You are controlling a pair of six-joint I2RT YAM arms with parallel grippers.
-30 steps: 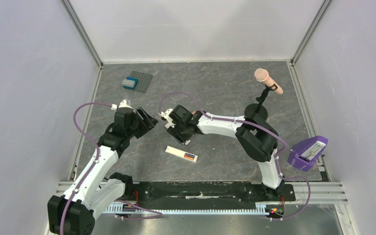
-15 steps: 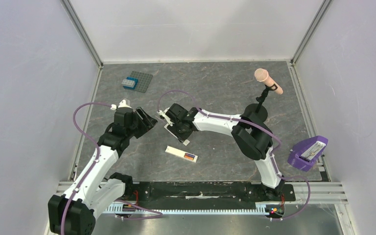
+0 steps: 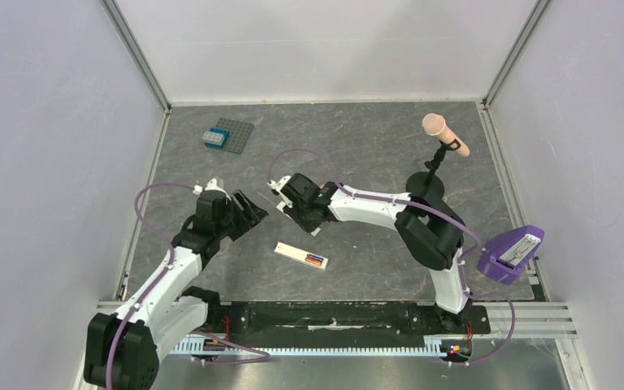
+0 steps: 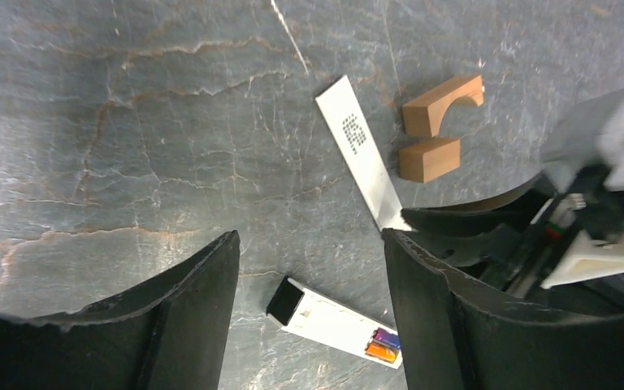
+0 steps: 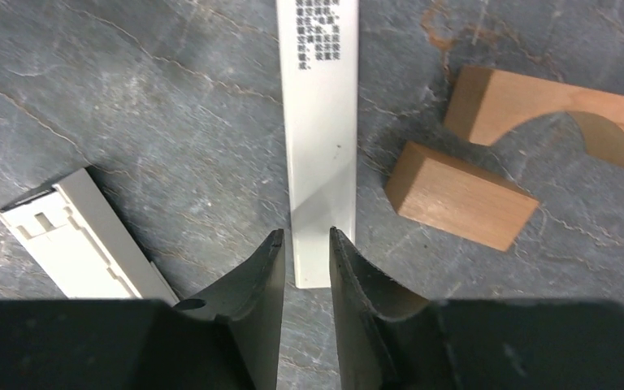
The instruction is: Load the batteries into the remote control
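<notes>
Two batteries (image 4: 380,344), one orange-red and one dark blue, sit side by side in the recess at the right end of the remote control (image 4: 329,322). The remote lies flat on the desk (image 4: 130,122), nearer than both arms' tools. Your left tool (image 4: 310,237) hangs just far-left of it, jaws spread wide, holding nothing. Your right tool (image 5: 305,236) has its jaws almost together over the near end of a white printed strip (image 5: 318,122); you cannot tell whether they pinch it. A plain wooden block (image 5: 463,195) and an arched wooden block (image 5: 536,101) lie just right of the strip.

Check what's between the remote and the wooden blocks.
A thin white printed strip lies between the remote and wooden blocks, the right hand poised at its end; right wrist view shows it.
</notes>
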